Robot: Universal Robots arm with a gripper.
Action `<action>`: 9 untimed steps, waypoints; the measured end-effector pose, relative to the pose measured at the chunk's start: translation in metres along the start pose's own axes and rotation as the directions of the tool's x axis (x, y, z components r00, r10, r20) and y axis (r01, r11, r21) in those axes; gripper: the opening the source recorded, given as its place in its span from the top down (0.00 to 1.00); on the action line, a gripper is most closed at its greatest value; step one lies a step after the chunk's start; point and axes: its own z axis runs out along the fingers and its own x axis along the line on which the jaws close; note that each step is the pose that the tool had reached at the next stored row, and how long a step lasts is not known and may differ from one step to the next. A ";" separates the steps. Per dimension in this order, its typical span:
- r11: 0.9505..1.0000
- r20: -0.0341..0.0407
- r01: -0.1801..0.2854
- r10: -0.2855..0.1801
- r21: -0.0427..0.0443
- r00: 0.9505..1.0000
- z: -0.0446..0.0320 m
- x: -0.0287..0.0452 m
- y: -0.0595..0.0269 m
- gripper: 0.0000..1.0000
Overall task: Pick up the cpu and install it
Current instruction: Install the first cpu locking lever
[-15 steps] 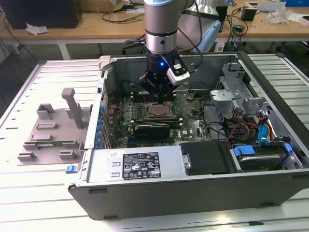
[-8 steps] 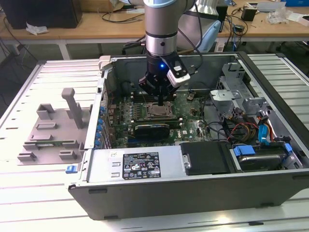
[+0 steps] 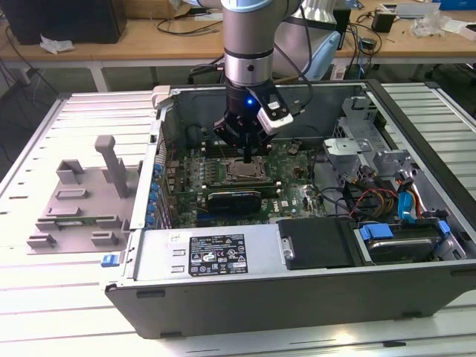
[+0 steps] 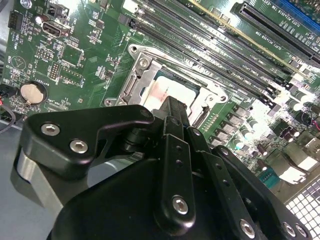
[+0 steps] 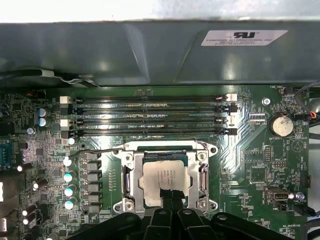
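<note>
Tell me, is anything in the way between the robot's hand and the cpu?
Nothing visible is. In the first wrist view the hand rests right on the cpu, which lies inside the metal socket frame on the motherboard. The frame sits around the chip, not over it.

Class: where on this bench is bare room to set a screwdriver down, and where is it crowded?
Bare: the slatted table around the grey fixture, at the exterior view's left of the computer case. Crowded: inside the case, around the cpu under the pincer.
</note>
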 end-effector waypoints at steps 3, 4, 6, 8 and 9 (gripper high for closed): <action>1.000 0.000 0.000 0.000 0.000 1.000 0.0000 0.0000 -0.0001 0.89; 1.000 0.000 0.000 0.000 0.000 1.000 0.0000 0.0000 -0.0001 0.89; 1.000 0.000 0.000 0.000 0.000 1.000 0.0000 0.0000 -0.0001 0.89; 1.000 0.000 0.000 0.000 0.000 1.000 -0.0001 0.0012 0.0001 0.89; 1.000 0.001 0.000 0.000 0.000 1.000 0.0000 0.0028 0.0004 0.89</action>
